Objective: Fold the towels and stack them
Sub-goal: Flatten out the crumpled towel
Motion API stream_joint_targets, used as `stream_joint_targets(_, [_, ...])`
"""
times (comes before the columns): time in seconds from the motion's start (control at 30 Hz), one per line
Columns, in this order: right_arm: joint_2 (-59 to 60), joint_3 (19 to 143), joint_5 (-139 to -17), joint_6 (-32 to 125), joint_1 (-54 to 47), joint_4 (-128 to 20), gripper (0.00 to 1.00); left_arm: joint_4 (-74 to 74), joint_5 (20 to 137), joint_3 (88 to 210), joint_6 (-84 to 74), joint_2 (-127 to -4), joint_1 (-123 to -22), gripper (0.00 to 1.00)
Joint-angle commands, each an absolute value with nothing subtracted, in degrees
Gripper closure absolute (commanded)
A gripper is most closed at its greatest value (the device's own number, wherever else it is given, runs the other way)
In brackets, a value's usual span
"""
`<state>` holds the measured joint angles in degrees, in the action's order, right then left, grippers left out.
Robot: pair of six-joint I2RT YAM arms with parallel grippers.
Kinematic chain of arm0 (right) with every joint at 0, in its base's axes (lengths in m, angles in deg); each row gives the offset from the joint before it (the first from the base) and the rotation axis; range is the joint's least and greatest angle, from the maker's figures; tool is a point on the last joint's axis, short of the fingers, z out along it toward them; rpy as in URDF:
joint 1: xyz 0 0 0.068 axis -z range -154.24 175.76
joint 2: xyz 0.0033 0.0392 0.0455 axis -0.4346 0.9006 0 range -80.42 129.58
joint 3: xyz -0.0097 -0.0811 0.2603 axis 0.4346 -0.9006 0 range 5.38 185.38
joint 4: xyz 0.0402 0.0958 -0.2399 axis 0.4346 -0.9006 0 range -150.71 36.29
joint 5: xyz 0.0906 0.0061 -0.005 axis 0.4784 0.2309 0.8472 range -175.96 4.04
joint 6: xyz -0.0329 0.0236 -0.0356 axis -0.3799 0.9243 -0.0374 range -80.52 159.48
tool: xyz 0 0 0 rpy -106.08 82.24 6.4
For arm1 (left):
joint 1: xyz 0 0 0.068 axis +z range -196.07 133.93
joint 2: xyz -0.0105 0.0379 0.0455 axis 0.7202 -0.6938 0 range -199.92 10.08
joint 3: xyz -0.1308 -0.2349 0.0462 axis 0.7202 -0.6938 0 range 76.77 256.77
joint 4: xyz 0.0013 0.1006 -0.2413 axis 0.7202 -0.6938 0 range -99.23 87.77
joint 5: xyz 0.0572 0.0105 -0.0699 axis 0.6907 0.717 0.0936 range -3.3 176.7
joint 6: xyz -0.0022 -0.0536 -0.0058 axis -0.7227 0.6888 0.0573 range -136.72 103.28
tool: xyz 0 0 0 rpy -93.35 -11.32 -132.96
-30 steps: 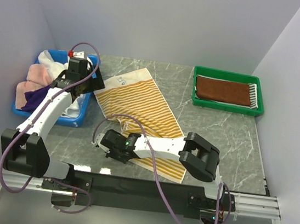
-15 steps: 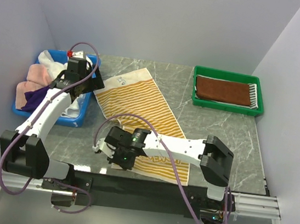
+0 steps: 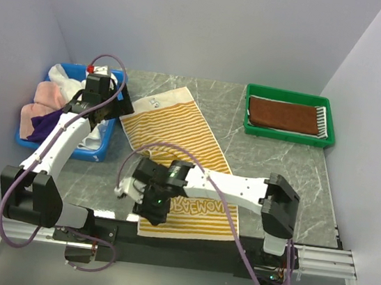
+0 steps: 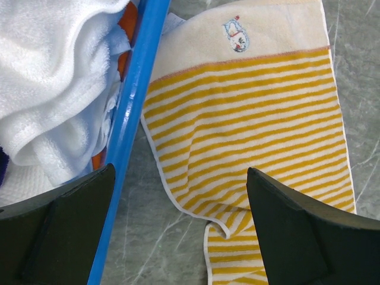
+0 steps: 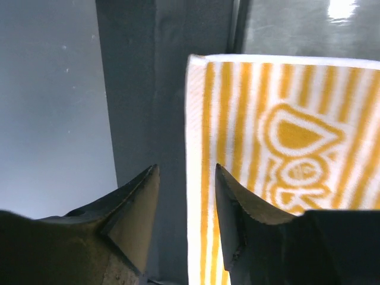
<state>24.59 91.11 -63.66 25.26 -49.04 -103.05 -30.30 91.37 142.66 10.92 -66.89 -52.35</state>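
Right claw half open, gripping nothing; yellow-striped towel corner lies just beneath its tips, at the surface near edge. Left claw wide, empty.

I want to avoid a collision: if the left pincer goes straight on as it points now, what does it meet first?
Most likely the yellow striped towel, near its edge beside the blue bin; depth is unclear, so perhaps the bin's rim.
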Motion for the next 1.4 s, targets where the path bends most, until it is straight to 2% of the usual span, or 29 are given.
stream_joint_targets(0.0, [16.54, 89.5, -67.66, 31.09, -42.64, -97.6, 0.49, -28.59, 88.9, 142.87, 9.82, -66.65, -52.22, 0.01])
stream_joint_targets(0.07, [14.51, 87.03, -72.84, 34.28, -34.91, -95.38, 0.49, -28.42, 87.85, 142.87, 10.26, -67.08, -52.66, 0.01])
stream_joint_targets(0.13, [14.15, 85.28, -83.82, 38.85, -27.63, -92.13, 0.49, -28.24, 87.15, 142.95, 11.75, -67.7, -54.06, 0.01])
stream_joint_targets(0.27, [20.27, 87.55, -89.12, 45.09, -15.77, -89.48, 0.5, -29.21, 88.37, 145.41, 14.3, -71.73, -58.98, 0.01])
stream_joint_targets(0.37, [26.42, 90.71, -90.62, 47.65, -10.64, -86.33, 0.51, -27.98, 89.34, 145.59, 16.67, -73.76, -61.45, 0.01])
stream_joint_targets(0.63, [37.96, 97.31, -91.5, 51.16, -6.85, -82.98, 0.55, -27.36, 91.79, 151.56, 18.44, -82.02, -64.17, 0.01])
stream_joint_targets(0.93, [36.83, 88.01, -92.29, 56.97, -4.03, -85.61, 0.56, -28.95, 91.54, 157.89, 19.14, -91.25, -64.7, 0.01])
stream_joint_targets(1.2, [24.71, 69.57, -93.7, 62.24, -3.24, -87.72, 0.55, -31.84, 92.94, 162.37, 18.26, -95.3, -64.7, 0.01])
stream_joint_targets(1.37, [14.18, 64.35, -92.92, 59.54, -3.15, -87.9, 0.55, -33.69, 95.66, 166.24, 15.54, -98.36, -64.62, 0.01])
